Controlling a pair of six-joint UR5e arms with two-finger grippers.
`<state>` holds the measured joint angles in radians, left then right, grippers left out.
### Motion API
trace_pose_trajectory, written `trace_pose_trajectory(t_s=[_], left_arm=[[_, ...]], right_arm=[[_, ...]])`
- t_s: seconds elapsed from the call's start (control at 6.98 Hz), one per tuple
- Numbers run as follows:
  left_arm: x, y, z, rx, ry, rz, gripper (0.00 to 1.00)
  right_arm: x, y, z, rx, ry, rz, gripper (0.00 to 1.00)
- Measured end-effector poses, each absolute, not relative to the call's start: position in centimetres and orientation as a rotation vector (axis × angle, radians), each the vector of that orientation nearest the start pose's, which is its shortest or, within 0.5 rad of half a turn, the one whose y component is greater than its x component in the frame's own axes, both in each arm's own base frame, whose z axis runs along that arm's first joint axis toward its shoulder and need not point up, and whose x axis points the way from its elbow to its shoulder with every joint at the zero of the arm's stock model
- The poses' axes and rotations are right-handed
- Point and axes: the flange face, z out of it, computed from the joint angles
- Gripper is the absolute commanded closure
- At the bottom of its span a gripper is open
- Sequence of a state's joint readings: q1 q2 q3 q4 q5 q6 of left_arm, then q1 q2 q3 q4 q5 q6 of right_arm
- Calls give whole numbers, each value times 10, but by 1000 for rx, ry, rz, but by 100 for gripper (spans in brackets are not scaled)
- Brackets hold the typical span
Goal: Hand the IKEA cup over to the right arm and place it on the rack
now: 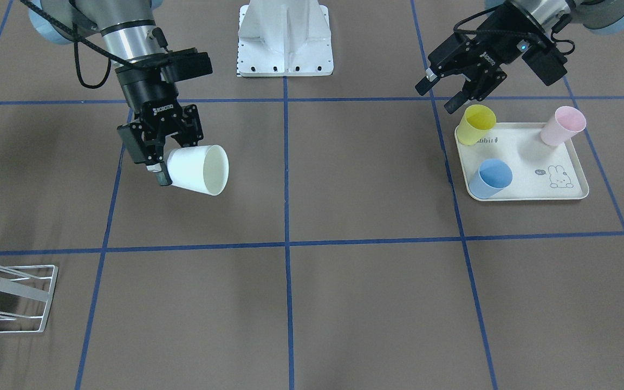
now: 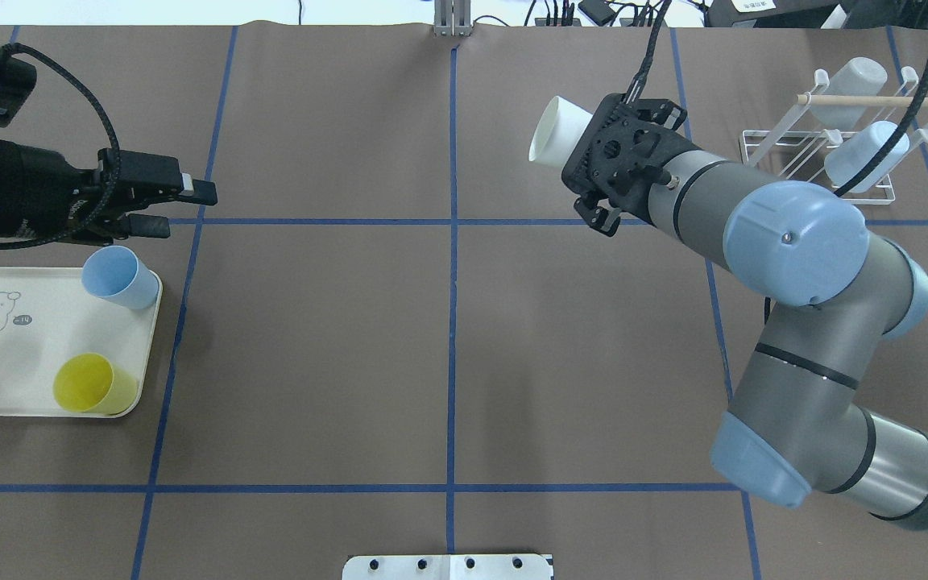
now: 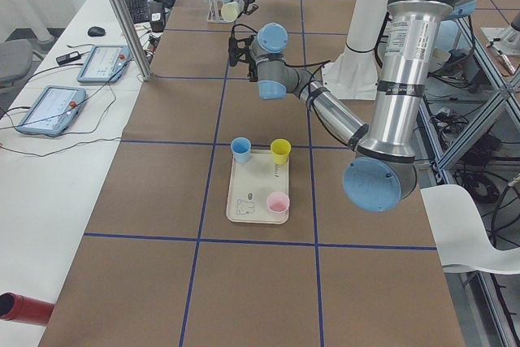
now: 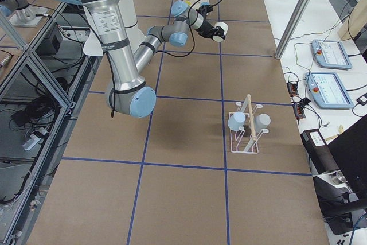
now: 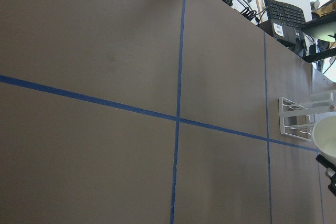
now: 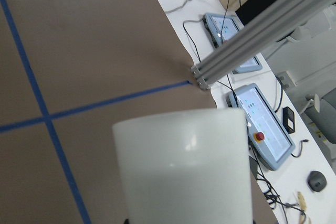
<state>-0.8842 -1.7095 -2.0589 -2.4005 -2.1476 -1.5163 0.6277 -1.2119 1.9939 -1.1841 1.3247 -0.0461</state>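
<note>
My right gripper [image 1: 174,162] is shut on the base of a white IKEA cup [image 1: 201,169]. It holds the cup on its side above the table, mouth pointing toward the table's middle. The cup also shows in the overhead view [image 2: 553,133] and fills the right wrist view [image 6: 184,166]. The white wire rack [image 2: 822,149] with a wooden dowel [image 2: 875,101] stands to the right of this gripper [image 2: 589,145], apart from it. The rack also shows in the front view [image 1: 19,298]. My left gripper [image 1: 441,95] is open and empty, hovering beside the tray's far end [image 2: 182,201].
A cream rabbit-printed tray [image 1: 528,162] holds a yellow cup [image 1: 477,123], a pink cup [image 1: 561,125] and a blue cup [image 1: 489,179]. Two pale cups [image 2: 863,157] hang on the rack. The robot's white base plate [image 1: 285,43] sits at the table's near-robot edge.
</note>
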Motion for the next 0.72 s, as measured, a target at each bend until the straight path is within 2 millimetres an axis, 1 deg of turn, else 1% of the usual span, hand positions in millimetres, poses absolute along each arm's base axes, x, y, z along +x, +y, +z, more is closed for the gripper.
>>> trace_pose_trajectory(t_s=[0.14,0.29,0.43,0.57,0.72], left_arm=[[236,-412,263,225,1464,-247,0],[234,-411,263,229,1465,-246,0],[234,-411,262,232,1465,-247,0],[234,-411,263,235,1464,-250,0],[234,-411,263,235,1463,-251,0]], right_arm=[[-333,-467,259,1125,-212,-771,100],[-307,-474,294,1079,-92,-836,100],[-282,-477,325,1036,27,-913,100],[-258,-478,350,994,127,-990,100],[-236,-480,366,957,213,-1073,100]])
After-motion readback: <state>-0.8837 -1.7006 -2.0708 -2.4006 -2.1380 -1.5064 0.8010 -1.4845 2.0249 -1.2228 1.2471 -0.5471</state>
